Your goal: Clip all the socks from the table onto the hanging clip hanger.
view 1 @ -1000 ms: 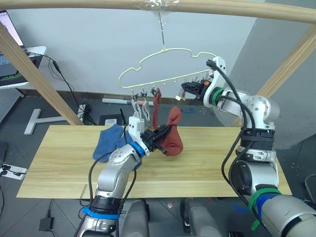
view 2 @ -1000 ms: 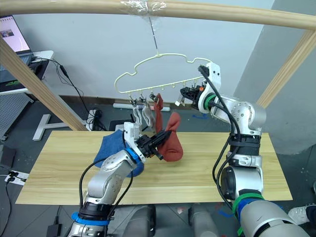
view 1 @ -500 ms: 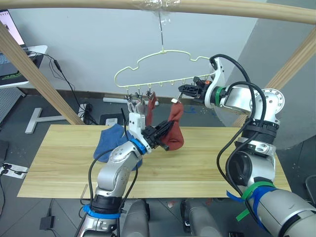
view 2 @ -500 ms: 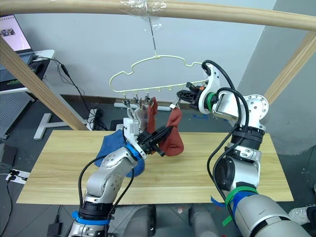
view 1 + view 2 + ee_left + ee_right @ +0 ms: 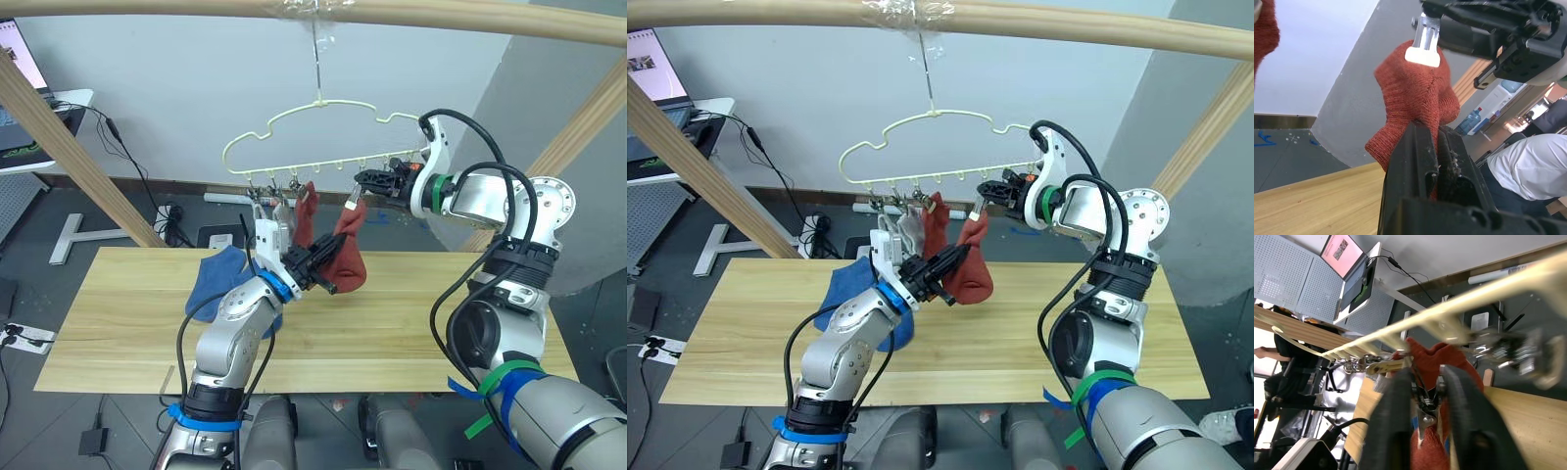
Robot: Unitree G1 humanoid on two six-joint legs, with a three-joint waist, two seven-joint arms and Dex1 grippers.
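A robotics lab or test room is indicated. A bare plank bench (image 5: 118, 333) is set on a grey floor inside a rough frame of thick wooden poles (image 5: 59, 147), with a taped joint at the top. A lit monitor (image 5: 15, 59) on a side desk, loose cables and a power strip (image 5: 24, 338) are seen, along with perforated panels (image 5: 1308, 289) and a seated person in a white shirt (image 5: 1528, 166).

The table (image 5: 411, 323) is a long top of light wooden planks with visible grain. Blue socks (image 5: 213, 277) lie bunched on it towards its left and far edge, partly hidden behind the robot's arm.
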